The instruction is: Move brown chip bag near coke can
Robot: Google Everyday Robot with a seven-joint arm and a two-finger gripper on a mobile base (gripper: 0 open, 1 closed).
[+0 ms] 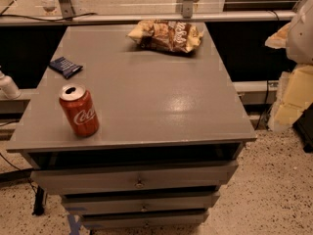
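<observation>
A grey cabinet (pixel 156 106) with a flat top fills most of the frame, seen from above and in front. Three drawers (pixel 139 180) stack below its front edge.

Your gripper (pixel 302 33) sits at the upper right edge of the frame. It is a pale rounded shape cut off by the border, off to the side of the cabinet top and not over it. It stands fully open and holds nothing. It touches none of the things on the top.

The brown chip bag (pixel 166 35) lies flat at the upper centre of the frame, close to the far edge of the top. It is wrinkled, dark brown in the middle with pale yellow ends, and its long side runs left to right. It is well apart from your gripper.

The coke can (pixel 78 110) stands upright at the lower left of the frame, near the front left corner of the top. It is red, its white script faces you, and its silver top shows. Bag and can are well apart, on a diagonal across bare grey surface.

A small flat dark blue packet (pixel 65 66) lies near the left edge, above the can in the frame and apart from it. A pale yellow finger of your gripper shows at the right of the frame, beside a speckled floor (pixel 274 190).
</observation>
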